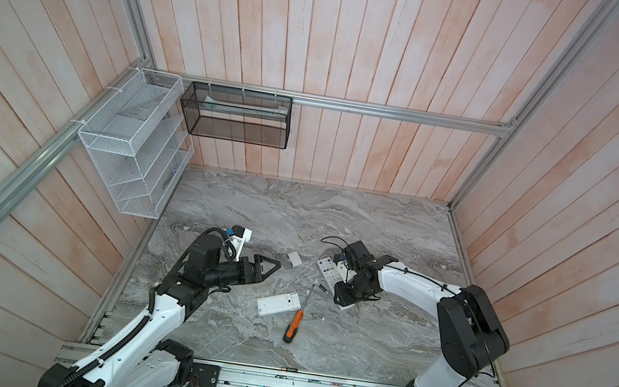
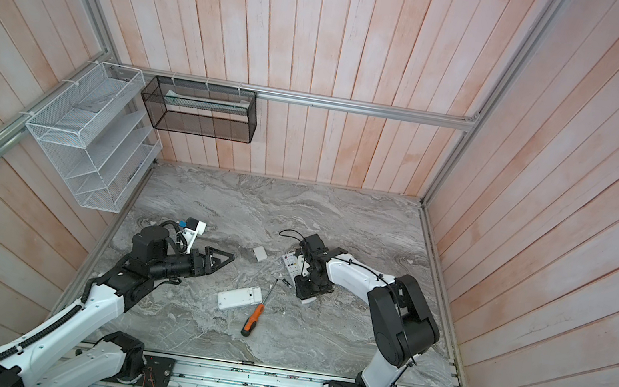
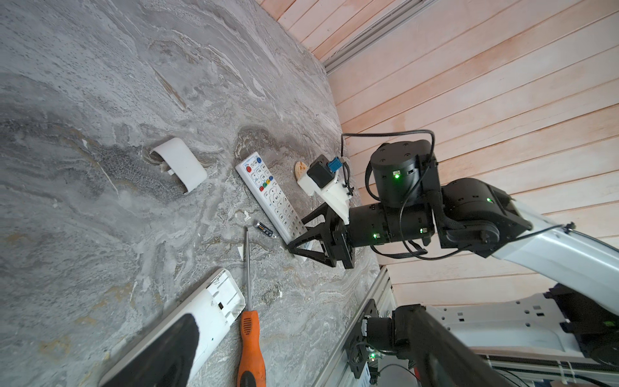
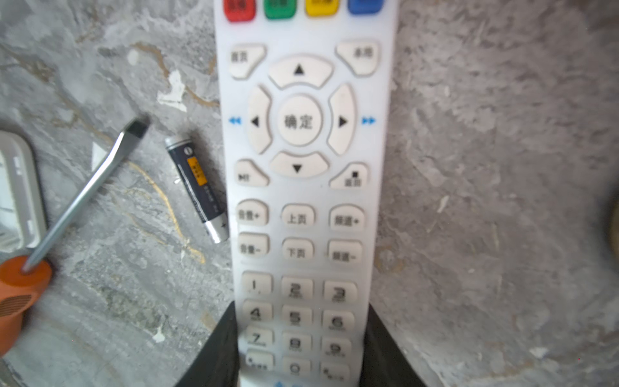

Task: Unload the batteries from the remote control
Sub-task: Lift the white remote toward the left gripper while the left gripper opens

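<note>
1. One battery (image 4: 197, 187) lies flat on the table (image 1: 297, 209), just beside a long edge of the remote (image 4: 301, 201). In both top views I see it at about 7 o'clock from the remote's middle.
2. My right gripper (image 4: 301, 365) straddles the face-up remote's number-key end, jaws pinching its two long edges.
3. The screwdriver (image 1: 294, 325) has its tip near the battery at 9 o'clock, not touching.
4. The second remote (image 1: 279, 303) lies back up at 7 o'clock from the battery, just beside the screwdriver's shaft.
5. The cover (image 1: 294, 258) sits at 10 o'clock from the remote, apart.
6. My left gripper (image 1: 274, 265) hovers at 9 o'clock, well apart, jaws spread and holding nothing.
</note>
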